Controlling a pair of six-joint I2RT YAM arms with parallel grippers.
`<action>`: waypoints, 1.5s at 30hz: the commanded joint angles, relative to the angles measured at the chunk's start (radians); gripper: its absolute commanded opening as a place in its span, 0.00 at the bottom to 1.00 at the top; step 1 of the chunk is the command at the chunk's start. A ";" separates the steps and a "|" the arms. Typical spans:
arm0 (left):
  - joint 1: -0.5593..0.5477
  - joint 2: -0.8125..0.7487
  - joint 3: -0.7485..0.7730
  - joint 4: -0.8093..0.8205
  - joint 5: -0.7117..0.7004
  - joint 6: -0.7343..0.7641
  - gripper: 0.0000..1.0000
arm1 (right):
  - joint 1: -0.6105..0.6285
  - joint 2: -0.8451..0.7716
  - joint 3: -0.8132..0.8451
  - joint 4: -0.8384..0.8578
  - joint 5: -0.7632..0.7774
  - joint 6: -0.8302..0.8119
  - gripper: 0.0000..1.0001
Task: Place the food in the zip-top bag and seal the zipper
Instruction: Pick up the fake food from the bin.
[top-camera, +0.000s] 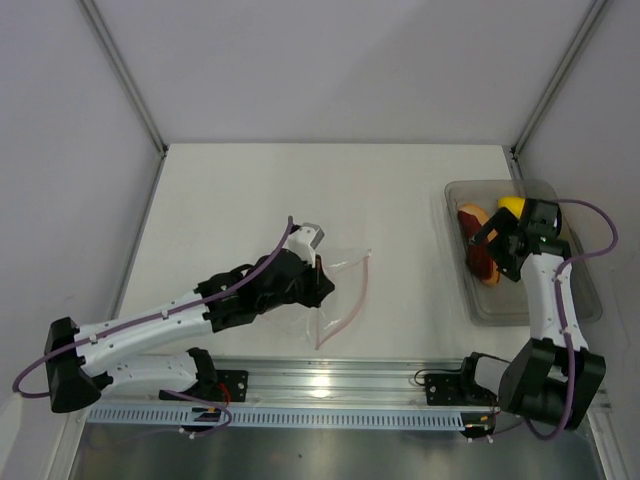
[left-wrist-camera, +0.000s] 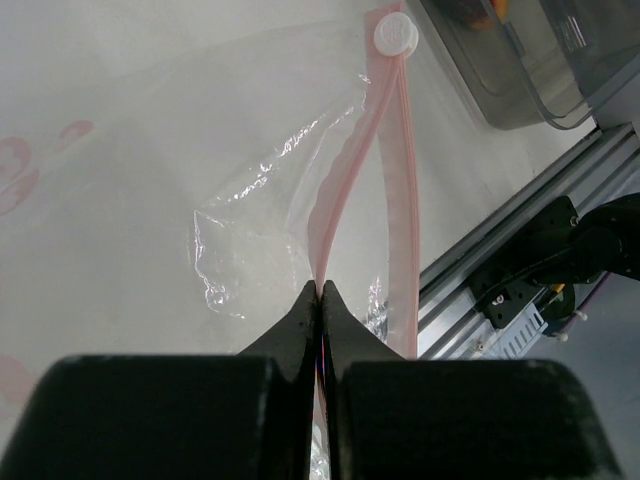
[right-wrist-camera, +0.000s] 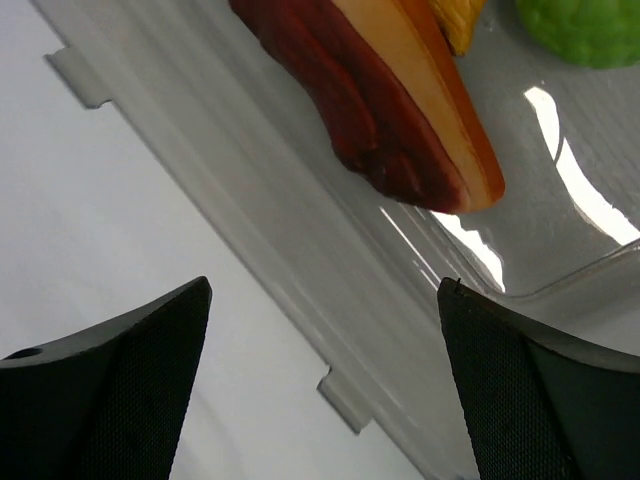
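Top view: pinching the zip-top bag (top-camera: 345, 275) at table centre with the left gripper (top-camera: 323, 289), likely pinning its mouth for loading; hovering the right gripper (top-camera: 492, 245) over the tray (top-camera: 500, 308) at three o'clock, right above the food (top-camera: 472, 217), none of it bagged yet

Left wrist: clamping tight on the zipper (left-wrist-camera: 345, 190), looking up the strip toward the white slider (left-wrist-camera: 396, 34) at twelve o'clock

Right wrist: spreading wide and empty, seemingly lining up on the reddish-brown piece (right-wrist-camera: 400, 100) at one o'clock, with the green lime (right-wrist-camera: 585, 30) beyond
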 joint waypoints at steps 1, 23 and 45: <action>0.015 -0.041 -0.020 0.065 0.038 0.011 0.01 | -0.022 0.090 0.020 0.089 0.008 -0.053 0.96; 0.063 -0.125 -0.061 0.142 0.158 0.028 0.01 | -0.087 0.426 -0.002 0.224 0.122 -0.115 0.99; 0.088 -0.122 -0.066 0.113 0.181 0.024 0.00 | -0.104 0.480 -0.085 0.445 -0.286 -0.155 0.45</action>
